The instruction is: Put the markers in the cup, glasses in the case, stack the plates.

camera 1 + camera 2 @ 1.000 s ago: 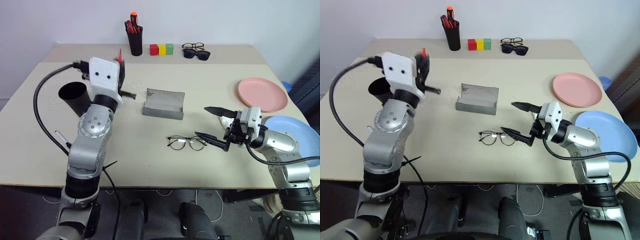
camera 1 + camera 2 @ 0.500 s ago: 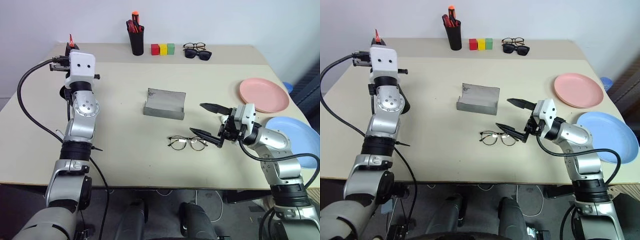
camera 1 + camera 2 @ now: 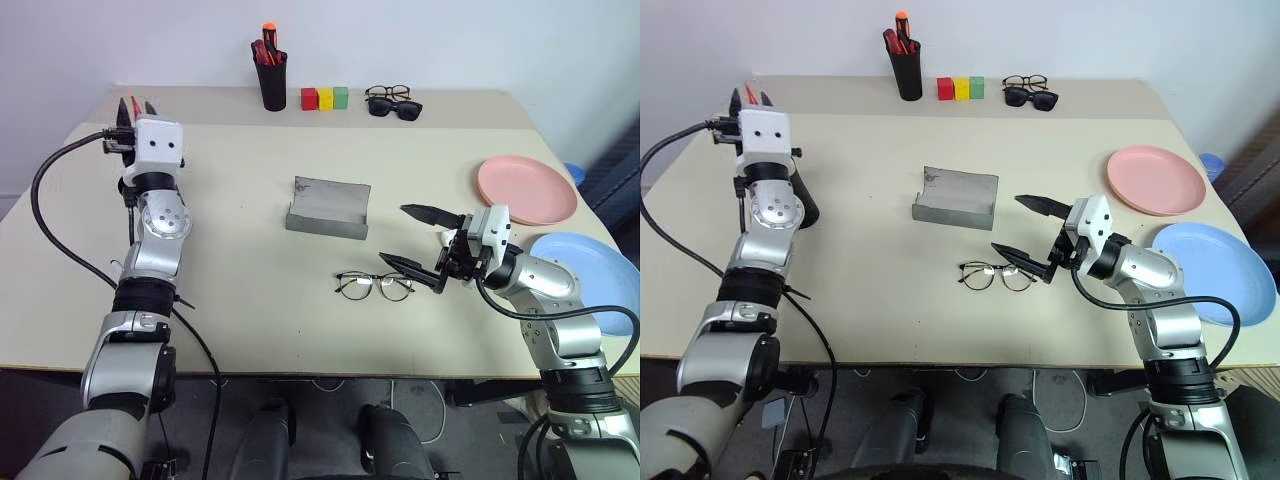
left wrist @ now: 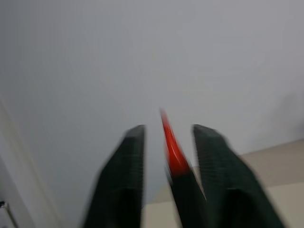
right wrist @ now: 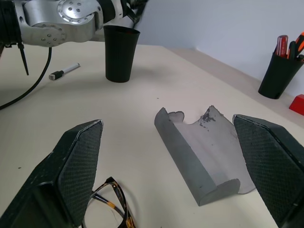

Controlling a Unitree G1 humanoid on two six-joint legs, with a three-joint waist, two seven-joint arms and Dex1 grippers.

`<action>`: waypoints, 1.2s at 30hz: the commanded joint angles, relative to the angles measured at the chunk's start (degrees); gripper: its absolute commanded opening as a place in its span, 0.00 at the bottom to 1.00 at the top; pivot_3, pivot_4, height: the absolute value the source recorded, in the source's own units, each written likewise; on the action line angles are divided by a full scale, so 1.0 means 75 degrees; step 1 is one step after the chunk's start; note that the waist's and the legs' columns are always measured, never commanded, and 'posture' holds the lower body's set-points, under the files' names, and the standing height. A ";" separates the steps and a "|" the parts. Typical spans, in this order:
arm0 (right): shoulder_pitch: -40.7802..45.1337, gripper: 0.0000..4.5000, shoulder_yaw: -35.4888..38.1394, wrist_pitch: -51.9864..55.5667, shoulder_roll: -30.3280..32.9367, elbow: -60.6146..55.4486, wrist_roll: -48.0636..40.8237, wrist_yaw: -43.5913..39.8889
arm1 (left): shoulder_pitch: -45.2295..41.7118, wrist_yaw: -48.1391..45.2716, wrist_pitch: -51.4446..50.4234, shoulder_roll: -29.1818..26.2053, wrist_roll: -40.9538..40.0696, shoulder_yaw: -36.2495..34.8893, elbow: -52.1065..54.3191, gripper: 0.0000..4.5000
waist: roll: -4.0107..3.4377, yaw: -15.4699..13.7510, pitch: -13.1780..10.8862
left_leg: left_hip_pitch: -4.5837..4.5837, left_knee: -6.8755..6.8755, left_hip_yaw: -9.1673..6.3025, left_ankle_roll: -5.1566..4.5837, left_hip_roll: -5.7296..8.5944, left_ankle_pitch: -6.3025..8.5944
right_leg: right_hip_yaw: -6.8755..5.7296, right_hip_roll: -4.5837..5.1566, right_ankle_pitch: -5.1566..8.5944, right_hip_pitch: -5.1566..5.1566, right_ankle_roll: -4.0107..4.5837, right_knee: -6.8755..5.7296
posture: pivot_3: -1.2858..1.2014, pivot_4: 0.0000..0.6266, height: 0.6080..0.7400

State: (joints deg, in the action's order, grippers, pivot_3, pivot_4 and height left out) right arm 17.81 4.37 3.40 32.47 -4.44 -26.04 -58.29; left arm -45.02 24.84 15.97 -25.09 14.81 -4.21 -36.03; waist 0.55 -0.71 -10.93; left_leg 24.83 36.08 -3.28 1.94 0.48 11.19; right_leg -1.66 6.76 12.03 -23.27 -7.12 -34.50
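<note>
On the beige matte table (image 3: 250, 260) I count two round shallow plates: one salmon pink plate (image 3: 527, 189) and, near it, one light blue plate (image 3: 590, 270) at the table's right edge, partly behind the right arm; they lie apart, not stacked. There is one grey felt-like rectangular case (image 3: 328, 207), open, in the middle. One pair of thin tortoiseshell-rimmed glasses with clear lenses (image 3: 374, 287) lies in front of the case, outside it. At the far edge stand one slim black pen holder (image 3: 271, 85) with red markers inside, three small cubes (red (image 3: 309, 98), yellow (image 3: 325, 98), green (image 3: 340, 97)), a second clear pair of spectacles (image 3: 386, 93) and dark sunglasses (image 3: 393, 108). The right gripper (image 3: 394, 234) has its jaws wide apart and holds nothing; its lower finger is just beside the glasses. The left gripper (image 3: 136, 104) is raised at the far left, and its fingers stand apart with one red marker with a black end (image 4: 172, 147) between them, a gap showing on one side. The right wrist view gives the whole tapered matte black cup (image 5: 121, 52), which the left arm mostly covers from the head, and beside the cup a light-barrelled pen with a black cap (image 5: 64, 72) on the table.
</note>
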 commanded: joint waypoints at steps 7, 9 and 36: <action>0.0199 1.00 0.0056 0.0119 0.0077 -0.0225 -0.0142 -0.0071 | 0.2690 -0.3895 -0.0943 0.0323 -0.3095 0.0339 0.5631 0.75 | -0.0005 0.0066 0.0002 | 0.0001 -0.0006 0.0003 0.0003 -0.0004 0.0000 | 0.0003 0.0002 0.0000 -0.0002 0.0004 0.0006 | 0.52 0.24 1.00; 0.0257 1.00 -0.0044 0.0109 0.0052 -0.0157 -0.0122 -0.0198 | 0.3543 -0.4477 -0.2013 0.0035 -0.3575 0.0452 0.6816 0.75 | -0.0008 0.0099 0.0004 | -0.0010 -0.0010 0.0006 0.0003 -0.0007 -0.0001 | 0.0007 0.0002 0.0001 -0.0001 0.0009 -0.0001 | 0.52 0.24 1.00; 0.0932 1.00 -0.0626 -0.0551 -0.0572 0.1044 0.0090 -0.1078 | 0.1619 -0.2104 -1.4452 -0.0068 -0.3773 -0.5052 0.6679 0.75 | 0.0024 0.0198 -0.0013 | -0.0052 -0.0013 -0.0016 0.0008 -0.0013 -0.0002 | 0.0004 -0.0013 0.0035 -0.0002 0.0014 -0.0084 | 0.52 0.24 1.00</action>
State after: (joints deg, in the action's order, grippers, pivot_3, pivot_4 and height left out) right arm 24.05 -1.45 0.16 28.01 4.59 -24.89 -66.30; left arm -31.77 8.56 -92.01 -25.50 -15.06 -40.56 13.35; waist 0.73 0.77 -11.03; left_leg 24.44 35.99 -3.40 2.03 0.39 11.17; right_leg -1.63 6.67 12.30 -23.28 -7.02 -35.13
